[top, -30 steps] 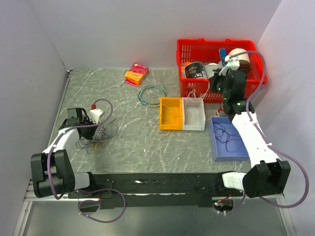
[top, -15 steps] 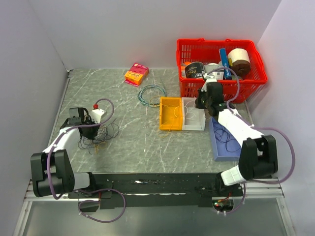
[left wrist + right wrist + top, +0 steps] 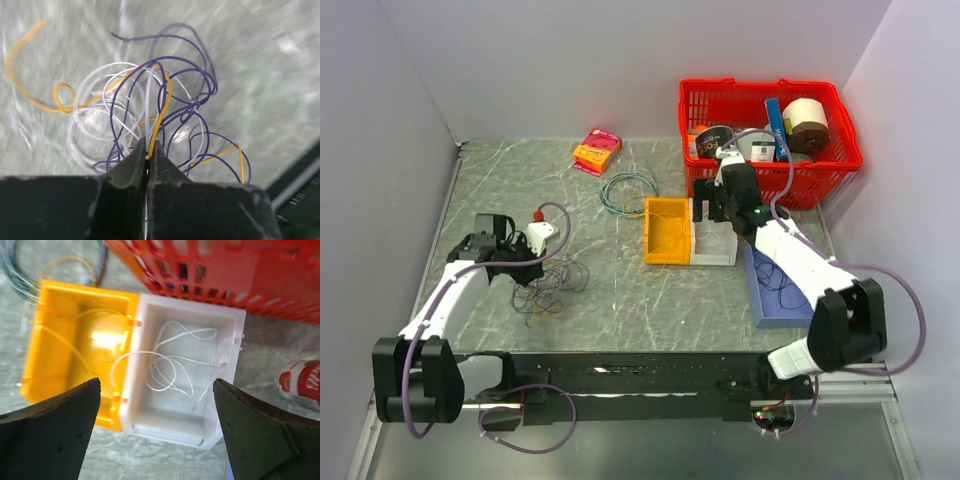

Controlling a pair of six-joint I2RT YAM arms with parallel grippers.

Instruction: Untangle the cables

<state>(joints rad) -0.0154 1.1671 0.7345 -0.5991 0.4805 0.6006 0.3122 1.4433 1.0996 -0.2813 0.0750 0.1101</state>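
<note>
Marbled grey table [image 3: 620, 295], thin looping cables [image 3: 160, 117]

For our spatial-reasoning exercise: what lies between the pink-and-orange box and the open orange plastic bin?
A round blue-green coil of thin wire lies between them, clearest in the top external view.

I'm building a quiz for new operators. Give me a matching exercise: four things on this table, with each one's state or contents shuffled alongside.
1 left gripper
2 right gripper
3 white bin
4 blue tray

A holds dark wire
B open
C shut on yellow cable
D holds white wire

Pairs: 1-C, 2-B, 3-D, 4-A
</note>
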